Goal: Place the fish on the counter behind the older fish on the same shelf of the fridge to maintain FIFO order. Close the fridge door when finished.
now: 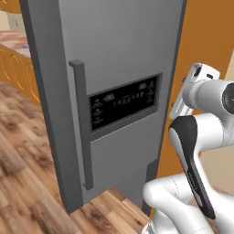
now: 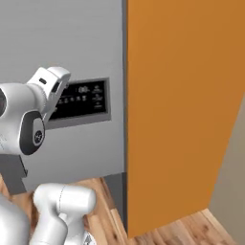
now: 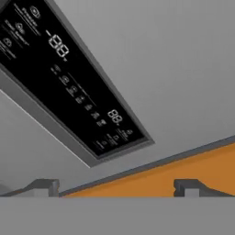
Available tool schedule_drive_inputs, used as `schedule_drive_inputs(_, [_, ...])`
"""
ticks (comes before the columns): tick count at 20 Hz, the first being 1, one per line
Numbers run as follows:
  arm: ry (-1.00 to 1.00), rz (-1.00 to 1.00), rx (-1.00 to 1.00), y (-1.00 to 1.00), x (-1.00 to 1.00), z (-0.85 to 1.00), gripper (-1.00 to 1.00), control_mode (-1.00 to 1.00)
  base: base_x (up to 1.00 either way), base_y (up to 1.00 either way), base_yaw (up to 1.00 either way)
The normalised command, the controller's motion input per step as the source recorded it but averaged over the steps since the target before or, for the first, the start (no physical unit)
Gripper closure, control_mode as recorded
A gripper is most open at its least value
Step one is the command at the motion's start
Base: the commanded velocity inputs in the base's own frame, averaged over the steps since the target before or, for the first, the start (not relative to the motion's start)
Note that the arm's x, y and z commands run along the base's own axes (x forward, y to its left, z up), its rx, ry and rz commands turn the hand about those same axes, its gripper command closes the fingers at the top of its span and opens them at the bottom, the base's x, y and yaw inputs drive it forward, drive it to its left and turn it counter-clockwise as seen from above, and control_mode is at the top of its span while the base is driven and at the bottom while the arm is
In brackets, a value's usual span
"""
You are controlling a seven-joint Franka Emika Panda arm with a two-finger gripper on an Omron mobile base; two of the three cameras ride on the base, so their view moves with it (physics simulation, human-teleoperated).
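One fridge (image 1: 119,45), one black display panel (image 1: 124,102), one vertical handle (image 1: 82,123).

You have a wooden plank floor (image 1: 27,183) under everything, low and well below the pincer (image 3: 117,186). Directly on it stands the fridge (image 1: 119,45), straight ahead of the pincer, and the orange cabinet (image 2: 182,110) just beside the fridge, touching its side, off to the pincer's right.

The grey fridge door (image 1: 119,55) stands open (black display panel at mid-height), handle at its left.
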Motion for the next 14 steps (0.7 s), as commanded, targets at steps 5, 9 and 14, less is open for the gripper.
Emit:
schedule_drive_inputs(5, [0.00, 0.00, 0.00, 0.00, 0.00, 0.00, -1.00, 1.00, 0.36, -0.01, 0.41])
schedule_drive_inputs(9, [0.00, 0.11, 0.01, -0.03, 0.46, -0.16, -1.00, -1.00, 0.33, -0.03, 0.16])
schedule_drive_inputs(14, [0.03, 0.12, 0.03, -0.08, 0.97, -0.15, -1.00, -1.00, 0.00, 0.00, 0.00])
